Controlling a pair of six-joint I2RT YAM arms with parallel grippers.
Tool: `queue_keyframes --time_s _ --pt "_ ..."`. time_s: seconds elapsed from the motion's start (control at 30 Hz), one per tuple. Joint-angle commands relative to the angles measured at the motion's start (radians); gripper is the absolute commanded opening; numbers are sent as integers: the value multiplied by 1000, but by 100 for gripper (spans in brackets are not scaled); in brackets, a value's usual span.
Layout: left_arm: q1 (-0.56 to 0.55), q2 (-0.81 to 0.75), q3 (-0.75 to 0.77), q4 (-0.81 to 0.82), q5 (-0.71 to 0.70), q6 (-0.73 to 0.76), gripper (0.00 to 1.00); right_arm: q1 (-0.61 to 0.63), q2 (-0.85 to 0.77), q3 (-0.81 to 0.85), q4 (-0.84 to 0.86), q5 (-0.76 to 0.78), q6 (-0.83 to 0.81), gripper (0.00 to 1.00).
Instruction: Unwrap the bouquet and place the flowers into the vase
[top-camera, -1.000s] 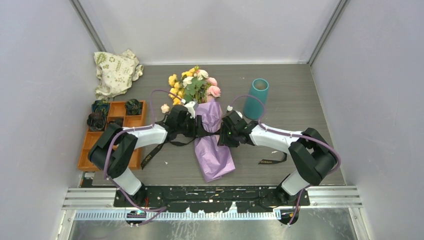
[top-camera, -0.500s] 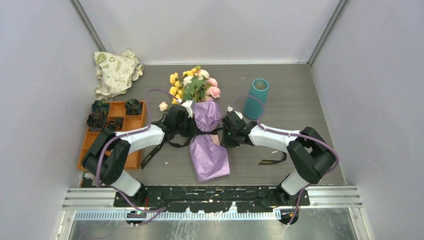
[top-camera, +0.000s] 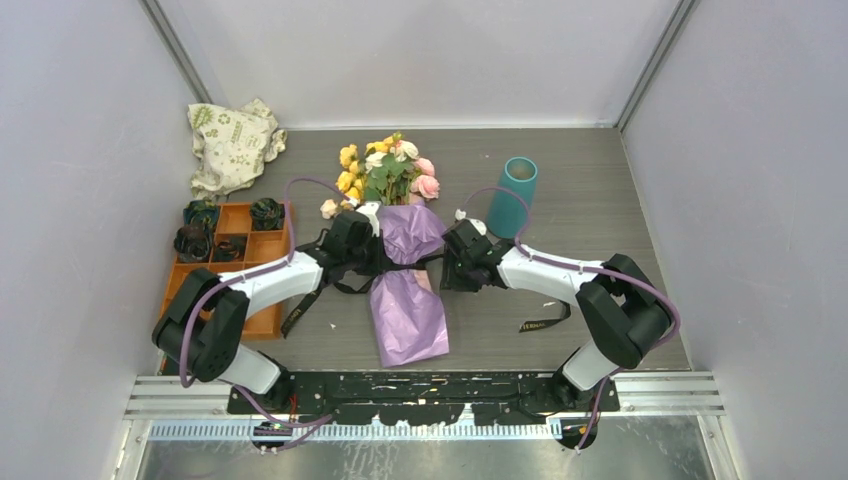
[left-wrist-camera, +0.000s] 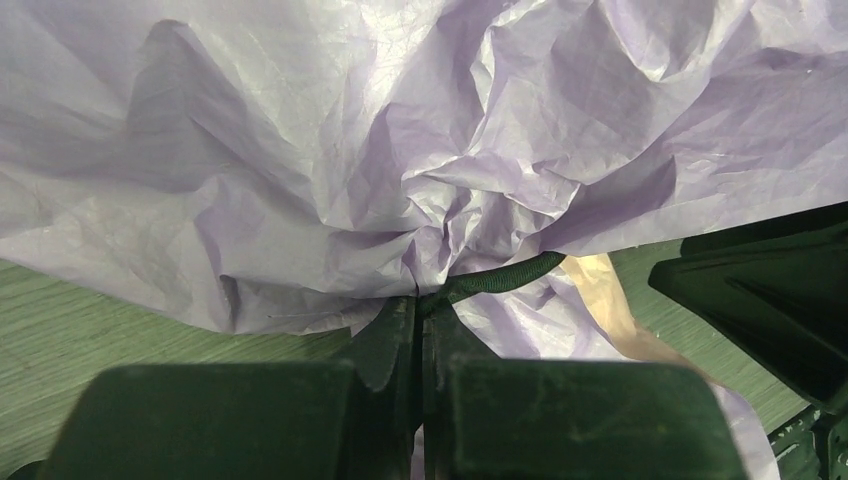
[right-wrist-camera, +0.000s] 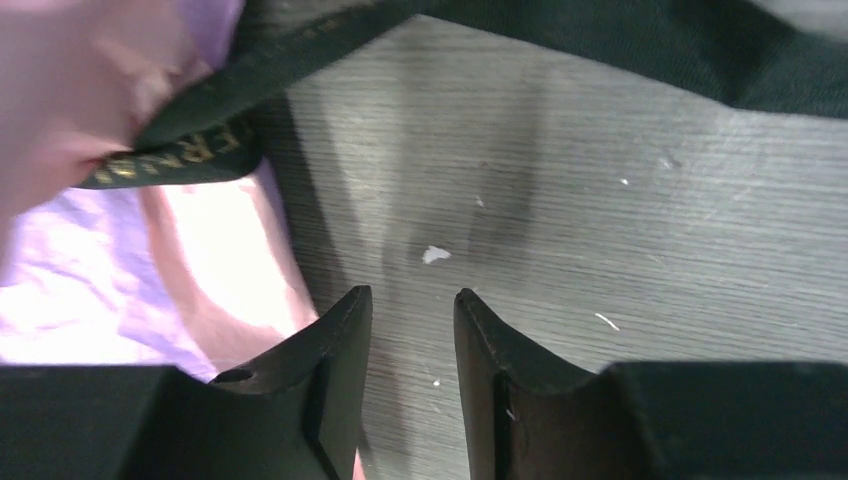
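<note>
Since the table (top-camera: 620, 300) carries the bouquet (top-camera: 400, 255) flat near its centre, flowers (top-camera: 385, 175) toward 12 o'clock and purple wrapping paper (top-camera: 405, 315) trailing toward 6, the tie at the waist likely has to come off first. The vase (top-camera: 512, 198) stands upright at the bouquet's 2 o'clock, apart from it. At the waist's 9 o'clock, the left claw (left-wrist-camera: 418, 305) is clamped tight on the black ribbon (left-wrist-camera: 505, 272), right where it cinches the paper. At 3 o'clock, the right claw (right-wrist-camera: 412, 310) hangs over bare table with a narrow gap, holding nothing; the ribbon's gold-lettered loop lies at its 10 o'clock. A low, steady pull toward 9 o'clock seems best, with the right claw pinning the paper. Otherwise the whole bunch may slide along rather than untie.
</note>
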Motion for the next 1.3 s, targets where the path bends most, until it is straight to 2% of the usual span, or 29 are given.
queue_keyframes --time_s 0.0,0.3,0.63,1.1,1.27 --pt "1 13 -2 35 14 -8 0 6 -60 114 19 7 -35 42" --pt "2 2 -11 63 30 -20 0 6 65 258 121 -172 13 41" --pt "1 -25 -9 48 32 -17 0 6 175 259 208 -256 83 41" --pt "1 -41 -9 45 37 -21 0 5 230 239 206 -220 80 41" --pt "1 -66 -17 43 36 -21 0 3 246 234 196 -191 90 48"
